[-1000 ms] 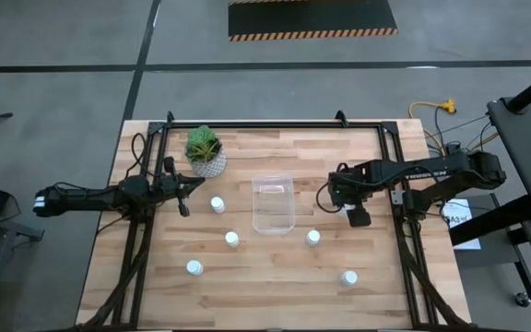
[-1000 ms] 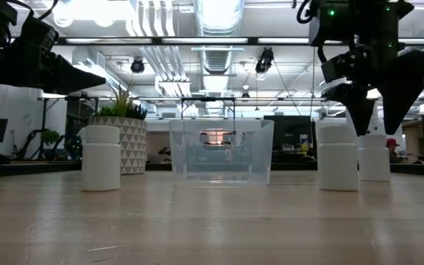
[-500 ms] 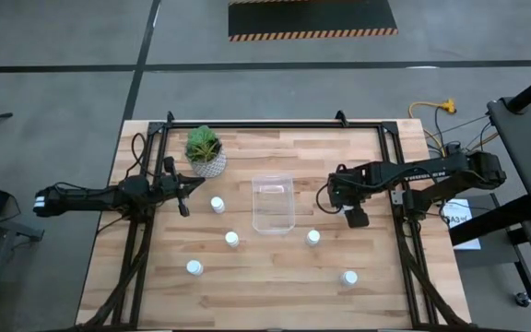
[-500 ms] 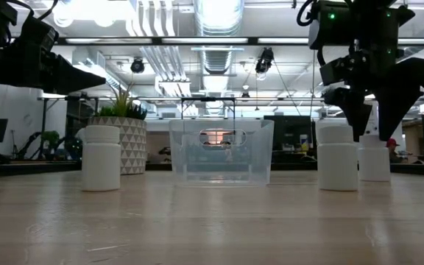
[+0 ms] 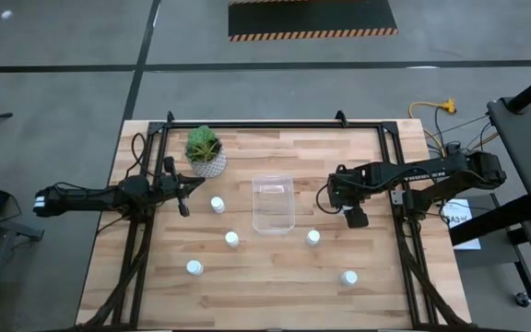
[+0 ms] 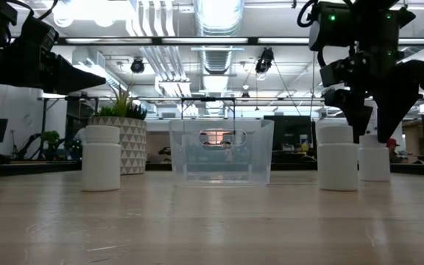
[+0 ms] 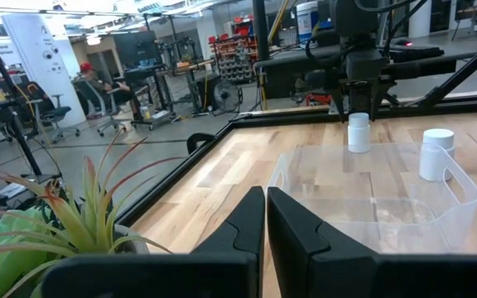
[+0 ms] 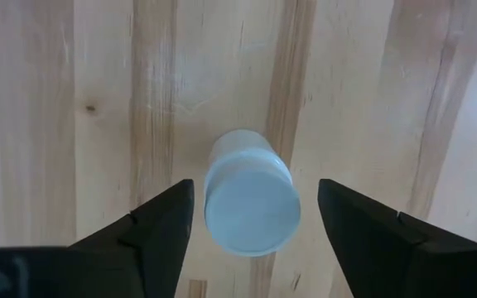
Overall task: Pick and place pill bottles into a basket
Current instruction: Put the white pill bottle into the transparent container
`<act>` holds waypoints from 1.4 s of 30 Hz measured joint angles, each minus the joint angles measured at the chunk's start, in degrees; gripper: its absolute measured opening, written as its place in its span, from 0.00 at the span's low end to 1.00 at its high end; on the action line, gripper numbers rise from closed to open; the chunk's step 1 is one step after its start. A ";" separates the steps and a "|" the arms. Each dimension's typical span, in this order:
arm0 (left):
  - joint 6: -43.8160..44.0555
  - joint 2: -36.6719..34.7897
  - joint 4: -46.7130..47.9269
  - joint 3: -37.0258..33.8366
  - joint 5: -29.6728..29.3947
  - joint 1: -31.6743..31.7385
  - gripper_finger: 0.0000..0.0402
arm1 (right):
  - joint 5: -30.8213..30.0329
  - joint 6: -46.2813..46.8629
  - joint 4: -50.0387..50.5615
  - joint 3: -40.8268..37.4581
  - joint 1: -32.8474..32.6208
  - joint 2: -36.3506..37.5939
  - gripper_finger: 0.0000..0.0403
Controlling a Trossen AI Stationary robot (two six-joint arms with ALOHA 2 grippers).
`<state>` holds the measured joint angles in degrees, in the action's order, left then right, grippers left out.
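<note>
The right gripper (image 8: 251, 217) hangs straight over a pill bottle (image 8: 250, 202), fingers spread wide with the white cap sitting right between them, not touching. The clear basket (image 5: 273, 205) is off to its side, and the left gripper (image 7: 265, 219) is pinched together by the potted plant (image 5: 205, 150).

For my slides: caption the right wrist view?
Open right gripper poised straight above an upright pill bottle on the wooden table.
</note>
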<state>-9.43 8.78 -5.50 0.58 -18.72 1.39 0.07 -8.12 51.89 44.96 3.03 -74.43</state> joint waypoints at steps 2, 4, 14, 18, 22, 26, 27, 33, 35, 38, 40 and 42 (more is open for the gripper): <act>0.01 0.00 -0.02 -0.01 -0.01 0.00 0.00 | 0.28 0.09 0.05 -0.24 0.00 -0.01 0.59; 0.02 0.00 -0.01 -0.01 -0.01 -0.02 0.00 | 0.38 0.17 0.03 -0.36 -0.02 -0.02 0.58; 0.00 0.00 0.00 -0.02 -0.01 0.00 0.00 | 3.07 0.20 -0.21 -0.40 -0.02 -0.02 0.49; 0.01 0.00 -0.01 -0.01 -0.01 0.00 0.00 | 3.11 0.12 -0.21 -0.40 0.00 -0.03 0.40; 0.01 0.00 -0.02 -0.01 -0.02 0.00 0.00 | 3.13 -0.02 -0.21 -0.40 0.00 -0.02 0.36; 0.00 0.00 -0.01 -0.01 -0.02 -0.02 0.00 | 3.13 -0.02 -0.19 -0.40 0.00 -0.03 0.36; 0.02 0.00 -0.01 -0.02 -0.01 0.00 0.00 | 3.12 -0.03 -0.19 -0.40 0.00 -0.04 0.36; 0.00 0.00 0.00 0.00 -0.02 0.00 0.00 | 2.96 -0.87 0.24 -0.20 0.00 -0.02 0.36; 0.00 0.00 -0.01 -0.01 0.00 -0.01 0.00 | 2.96 -0.93 0.50 0.37 0.00 -0.03 0.36; 0.00 0.00 -0.02 -0.01 -0.01 0.00 0.00 | 2.94 -1.31 1.29 1.84 -0.02 -0.04 0.36; 0.01 0.00 -0.01 -0.02 -0.01 -0.01 0.00 | 2.88 -1.36 2.17 3.19 -0.02 -0.02 0.36; 0.01 0.00 0.00 0.00 -0.01 0.00 0.00 | 2.78 -1.33 2.96 4.78 -0.02 -0.02 0.36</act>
<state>-9.42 8.78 -5.50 0.58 -18.73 1.39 2.84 -9.45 54.85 49.74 3.01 -74.46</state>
